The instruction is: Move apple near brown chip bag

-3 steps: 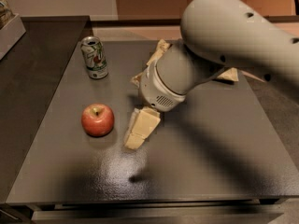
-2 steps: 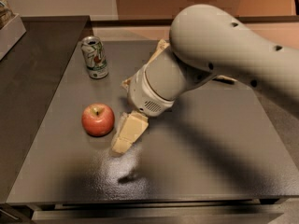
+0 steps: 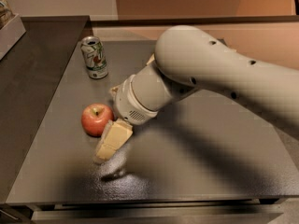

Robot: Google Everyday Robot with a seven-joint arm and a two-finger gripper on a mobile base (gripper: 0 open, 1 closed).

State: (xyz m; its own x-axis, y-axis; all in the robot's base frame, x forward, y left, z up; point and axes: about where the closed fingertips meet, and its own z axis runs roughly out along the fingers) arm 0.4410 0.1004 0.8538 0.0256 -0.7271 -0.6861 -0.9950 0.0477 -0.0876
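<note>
The red apple point(image 3: 96, 119) with a yellowish stem dimple sits on the dark table point(image 3: 210, 167), left of centre. My gripper point(image 3: 109, 123) is low over the table at the apple's right side and is open. One cream finger point(image 3: 112, 141) reaches in front of the apple and the tip of the other finger shows just behind it; neither holds the apple. The brown chip bag is hidden behind my big grey arm point(image 3: 219, 73).
A green-and-white soda can point(image 3: 95, 57) stands upright at the back left of the table, behind the apple. A darker counter point(image 3: 32, 69) adjoins on the left, with a pale box corner point(image 3: 9, 29) at the top left. The table's front edge runs along the bottom.
My arm and gripper have moved left and toward the front, from about a hand's width right of the apple to right beside it. The apple and can have not moved.
</note>
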